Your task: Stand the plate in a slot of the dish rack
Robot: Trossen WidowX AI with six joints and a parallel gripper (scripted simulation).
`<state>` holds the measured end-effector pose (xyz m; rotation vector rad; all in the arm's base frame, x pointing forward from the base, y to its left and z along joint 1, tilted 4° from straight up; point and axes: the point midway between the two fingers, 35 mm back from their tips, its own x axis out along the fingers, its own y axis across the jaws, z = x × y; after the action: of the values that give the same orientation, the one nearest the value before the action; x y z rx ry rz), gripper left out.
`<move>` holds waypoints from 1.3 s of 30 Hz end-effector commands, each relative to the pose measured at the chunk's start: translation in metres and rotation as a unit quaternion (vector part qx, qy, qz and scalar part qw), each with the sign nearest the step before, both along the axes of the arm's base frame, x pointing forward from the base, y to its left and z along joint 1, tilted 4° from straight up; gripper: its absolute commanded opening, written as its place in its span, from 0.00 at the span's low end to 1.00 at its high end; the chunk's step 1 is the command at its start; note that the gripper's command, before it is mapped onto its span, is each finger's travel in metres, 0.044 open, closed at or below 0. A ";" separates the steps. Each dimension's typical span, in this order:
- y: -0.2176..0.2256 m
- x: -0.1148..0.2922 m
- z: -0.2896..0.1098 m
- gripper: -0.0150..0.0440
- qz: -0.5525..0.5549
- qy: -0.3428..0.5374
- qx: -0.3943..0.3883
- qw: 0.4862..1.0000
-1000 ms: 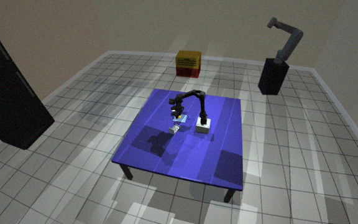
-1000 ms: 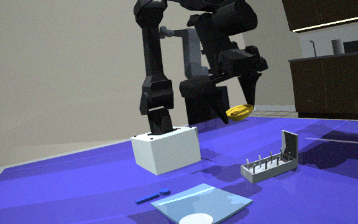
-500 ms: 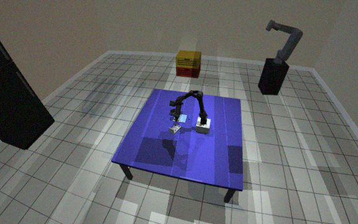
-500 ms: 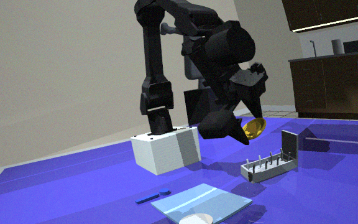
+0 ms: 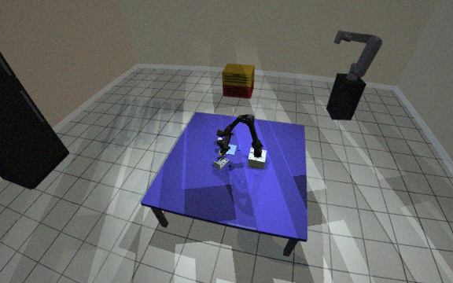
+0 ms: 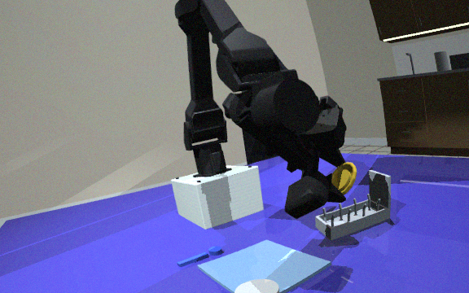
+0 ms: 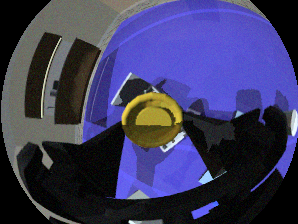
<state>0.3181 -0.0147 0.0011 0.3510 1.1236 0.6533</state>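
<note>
Blue table (image 6: pixel 422 228) spread under everything, with floor tiles around it in the top view. Black arm (image 6: pixel 259 102) bent over from a white block (image 6: pixel 194 203) at about 7 o'clock of the exterior view, reaching down toward 3 o'clock. Pale blue mat (image 6: pixel 259 260) flat on the table at 6 o'clock, a white disc (image 6: pixel 256 287) on its near edge. Grey dish rack (image 6: pixel 352 221) at 4 o'clock from the arm's wrist, with short upright pins and a tall end wall (image 6: pixel 379 187). Gripper (image 6: pixel 332 183) pinched on the yellow plate (image 6: pixel 344 177), tipped nearly on edge, held in the air just above the rack's 10 o'clock end and not touching the pins. Same plate (image 7: pixel 152 119) filling the centre of the wrist view, dark fingers on either side. Small blue stick (image 6: pixel 194 258) lying at 9 o'clock of the mat.
</note>
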 end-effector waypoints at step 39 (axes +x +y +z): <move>-0.003 -0.026 -0.007 0.25 0.114 -0.490 0.063 0.862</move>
<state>0.2929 -0.0177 -0.0070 -0.0334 0.1495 0.9630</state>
